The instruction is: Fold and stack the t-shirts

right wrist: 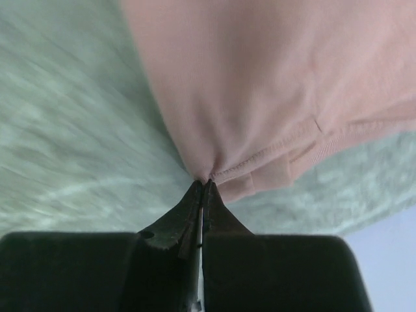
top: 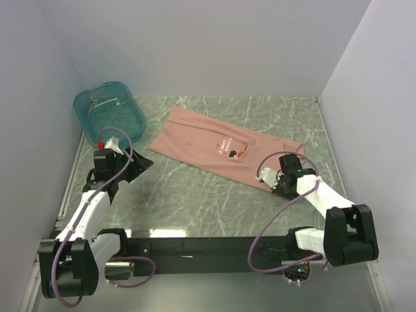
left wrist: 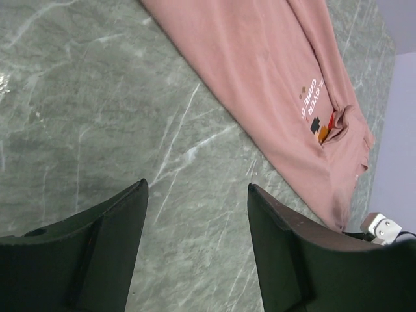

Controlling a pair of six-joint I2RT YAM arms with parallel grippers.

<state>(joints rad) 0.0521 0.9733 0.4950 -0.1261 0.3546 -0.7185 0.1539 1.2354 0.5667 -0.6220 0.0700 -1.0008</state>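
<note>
Okay, green marbled table (top: 195,208), with the dusty-pink t-shirt (top: 201,143) lying across its middle as a long diagonal strip and a teal tub (top: 109,112) off its far-left end. Shirt is likely light, limp cotton that will sag and drag, not slippery. Best taken at hems or corners, both ends at once. Right gripper (right wrist: 201,187) is clamped on the hem at the near-right end. Left gripper (left wrist: 197,188) is spread wide, nothing in it, over bare table, clear of the cloth. Small orange-brown pixel graphic (left wrist: 322,125) with white text, partly tucked in a crease.
</note>
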